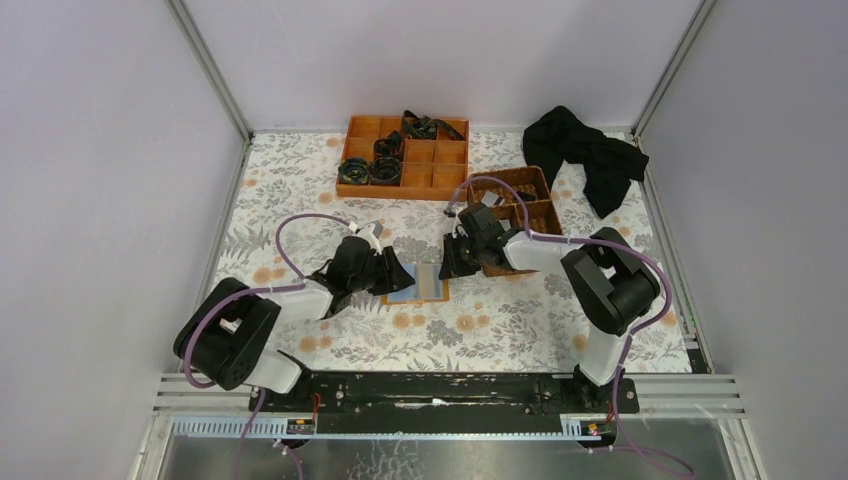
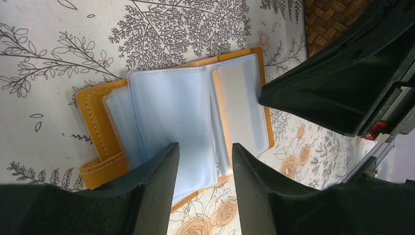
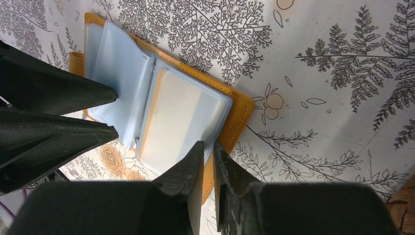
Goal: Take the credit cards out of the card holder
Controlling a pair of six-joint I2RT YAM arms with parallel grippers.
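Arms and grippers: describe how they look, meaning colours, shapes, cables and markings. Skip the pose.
The left arm and the right arm both have bulky black joint housings joined by white links, and a purple cable loops along each. The left gripper and the right gripper carry matte black fingers, wedge-shaped with narrow tips. A small red tab shows on the right gripper's body.

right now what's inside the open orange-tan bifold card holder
The orange-tan card holder shows pale-blue plastic sleeves, the right one holding a cream card. The left gripper covers their lower edge; other cards cannot be told.
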